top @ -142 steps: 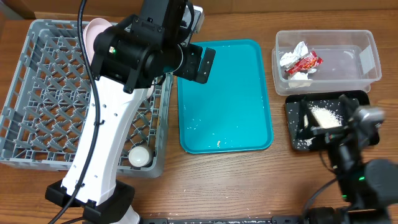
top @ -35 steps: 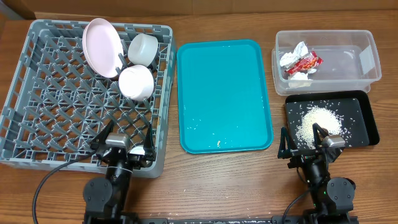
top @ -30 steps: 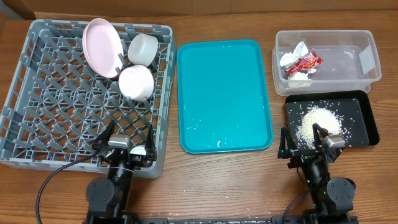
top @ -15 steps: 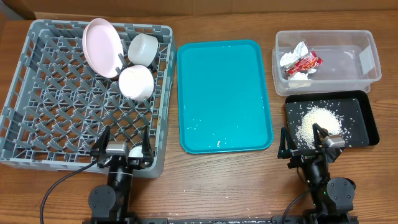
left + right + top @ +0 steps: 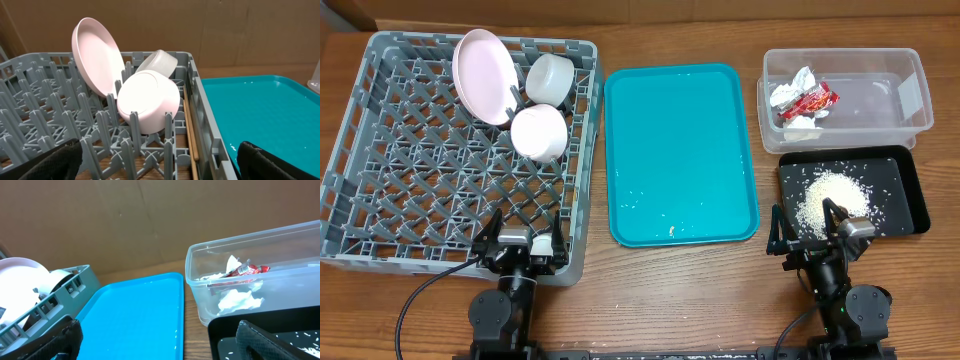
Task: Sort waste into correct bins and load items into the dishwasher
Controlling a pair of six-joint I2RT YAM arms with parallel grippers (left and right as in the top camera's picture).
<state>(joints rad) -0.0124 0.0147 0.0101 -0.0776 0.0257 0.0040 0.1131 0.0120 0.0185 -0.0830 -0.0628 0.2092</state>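
At the near edge, the left gripper (image 5: 521, 240) and the right gripper (image 5: 805, 230) are parked, fingers spread wide, nothing held. Just beyond, the rice (image 5: 835, 195) is heaped in the black tray (image 5: 910, 215) and the chopsticks (image 5: 190, 132) are laid along the dish rack (image 5: 380, 180) wall beside a bowl (image 5: 538, 132), with the plate (image 5: 485, 70) propped farther back and the foil wrapper (image 5: 807, 100) dropped in the clear tub (image 5: 880, 110). The closing step is judged in hand; only the specks on the teal tray (image 5: 680, 130) need be checked.
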